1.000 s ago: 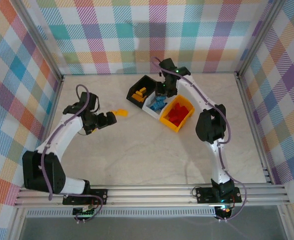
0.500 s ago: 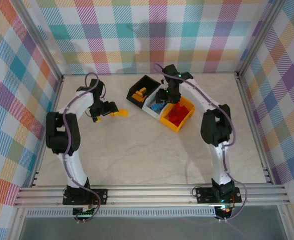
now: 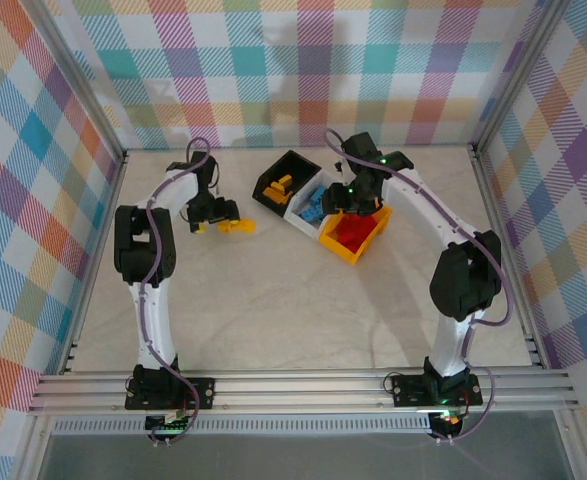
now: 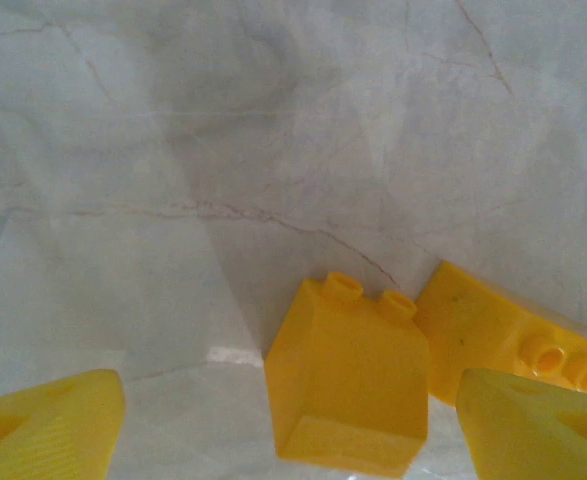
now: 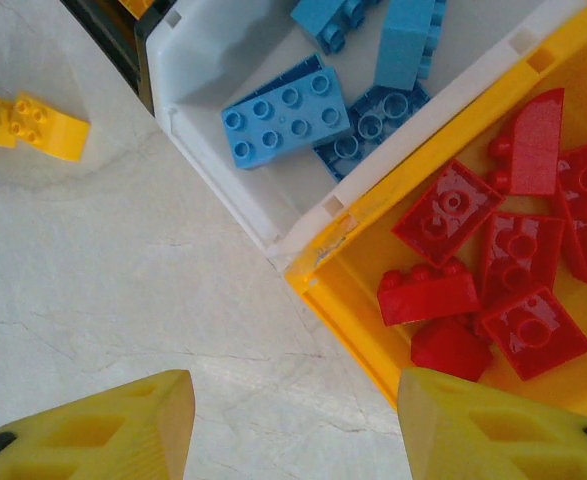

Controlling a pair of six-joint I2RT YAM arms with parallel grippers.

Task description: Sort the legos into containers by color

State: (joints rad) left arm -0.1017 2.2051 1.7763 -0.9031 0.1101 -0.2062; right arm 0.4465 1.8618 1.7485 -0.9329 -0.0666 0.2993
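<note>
White arm links (image 3: 149,325), black joints (image 3: 465,285), purple cables (image 3: 516,290), wedge-shaped yellow fingers (image 5: 103,420).

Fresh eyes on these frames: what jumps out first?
The sorted bins at the back centre of the table: red bricks in the yellow bin, blue bricks in the white bin. Left of them, two yellow bricks lie loose on the table, one between the open fingers of the left gripper.

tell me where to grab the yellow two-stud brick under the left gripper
Take the two-stud brick by its two side faces, left gripper coming straight down. It seems to lie on its side, studs pointing away, so those faces are flat and parallel. A second yellow brick crowds one face, so room looks tight.
</note>
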